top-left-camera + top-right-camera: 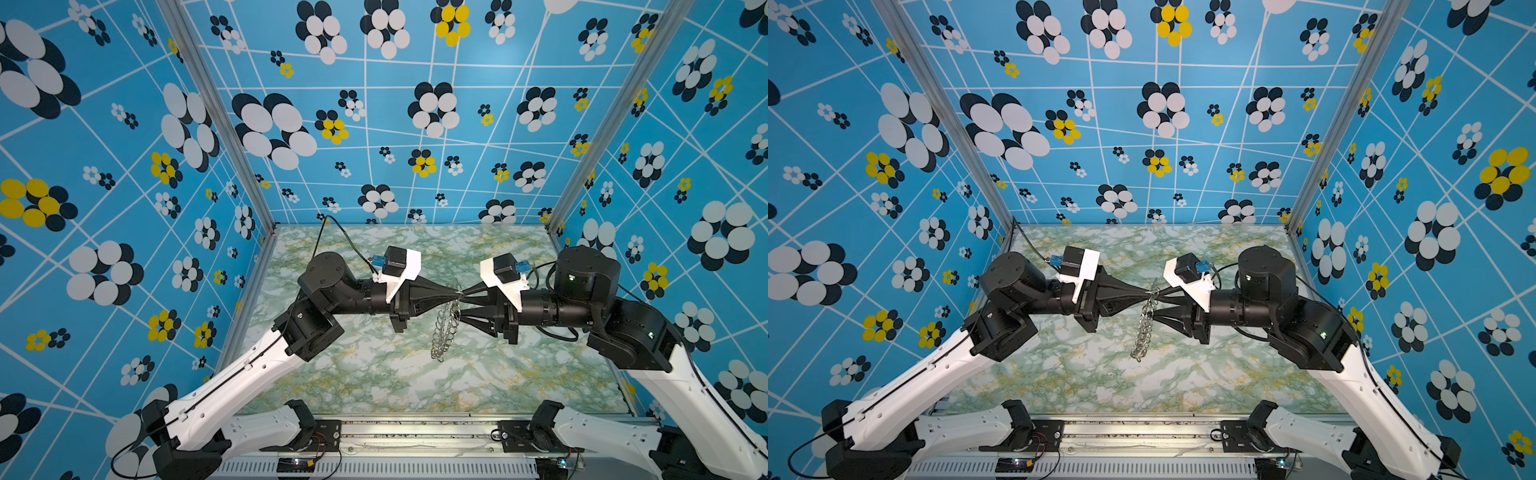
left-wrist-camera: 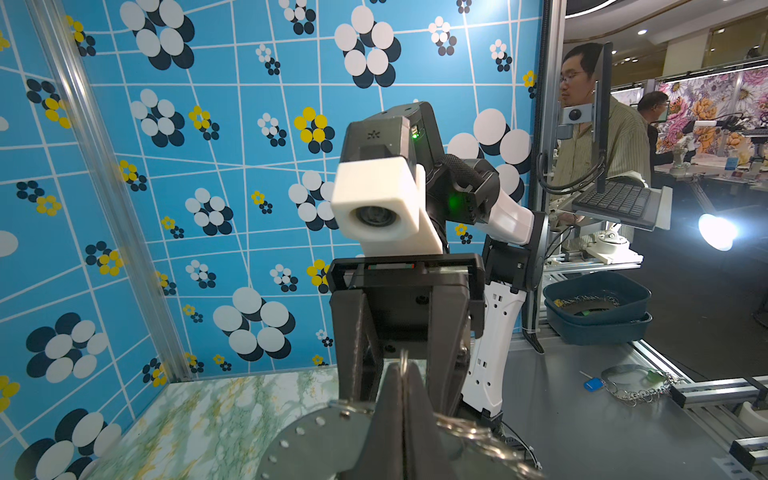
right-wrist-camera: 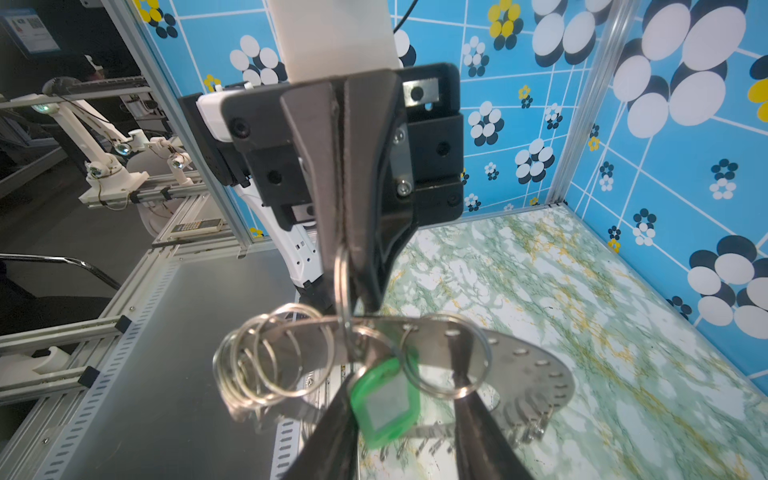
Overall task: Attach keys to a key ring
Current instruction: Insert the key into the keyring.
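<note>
The key ring hangs edge-on above the marbled table, a flat grey disc fringed with wire loops. My left gripper is shut on one small wire loop at the ring's upper rim. Facing it, my right gripper stands open astride the rim. In the right wrist view the green key tag dangles between those open fingers, resting against one finger, and seems to hang from a loop on the key ring.
Blue flowered walls close the marbled table on three sides. Beyond the cell, the left wrist view shows stacked blue bins, a second ring with a blue tag on a grey bench, and a person at a keyboard.
</note>
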`<action>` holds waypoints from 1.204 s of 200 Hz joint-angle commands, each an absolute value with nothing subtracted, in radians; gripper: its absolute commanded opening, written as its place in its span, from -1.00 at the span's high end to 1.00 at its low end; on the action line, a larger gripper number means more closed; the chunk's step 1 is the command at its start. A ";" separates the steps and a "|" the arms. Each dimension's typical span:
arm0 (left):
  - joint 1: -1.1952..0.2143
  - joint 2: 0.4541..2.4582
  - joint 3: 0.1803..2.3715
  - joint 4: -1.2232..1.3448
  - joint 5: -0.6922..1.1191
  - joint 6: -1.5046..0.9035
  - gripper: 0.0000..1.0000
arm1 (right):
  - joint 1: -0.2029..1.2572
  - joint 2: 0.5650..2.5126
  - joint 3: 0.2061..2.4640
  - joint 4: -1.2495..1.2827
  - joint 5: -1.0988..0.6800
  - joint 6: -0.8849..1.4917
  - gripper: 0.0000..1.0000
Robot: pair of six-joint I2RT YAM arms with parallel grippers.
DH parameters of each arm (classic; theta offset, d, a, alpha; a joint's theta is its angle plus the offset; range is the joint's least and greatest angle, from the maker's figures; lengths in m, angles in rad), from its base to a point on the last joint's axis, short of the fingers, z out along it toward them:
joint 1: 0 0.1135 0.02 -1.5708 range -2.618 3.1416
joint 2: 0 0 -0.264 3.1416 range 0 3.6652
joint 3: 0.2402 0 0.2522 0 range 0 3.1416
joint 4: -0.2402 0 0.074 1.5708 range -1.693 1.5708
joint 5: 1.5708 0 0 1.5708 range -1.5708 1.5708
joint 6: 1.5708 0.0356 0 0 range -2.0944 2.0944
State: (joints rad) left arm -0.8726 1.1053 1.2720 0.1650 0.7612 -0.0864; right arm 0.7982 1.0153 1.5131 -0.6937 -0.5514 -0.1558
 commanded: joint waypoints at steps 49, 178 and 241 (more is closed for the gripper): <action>-0.876 1.088 1.278 0.211 0.770 -0.095 1.00 | 0.801 1.010 1.505 -0.652 -0.542 -0.127 0.78; -0.820 1.032 1.147 0.251 0.748 -0.149 1.00 | 0.802 1.009 1.533 -0.798 -0.492 -0.149 1.00; -0.775 1.029 1.071 0.301 0.748 -0.201 1.00 | 0.833 1.053 1.532 -0.853 -0.480 -0.165 1.00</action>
State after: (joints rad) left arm -0.7929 1.0561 1.0954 0.2249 0.7483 -0.1658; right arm 0.8085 1.0374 1.5211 -0.8036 -0.4988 -0.1528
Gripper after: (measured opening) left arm 0.050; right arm 0.052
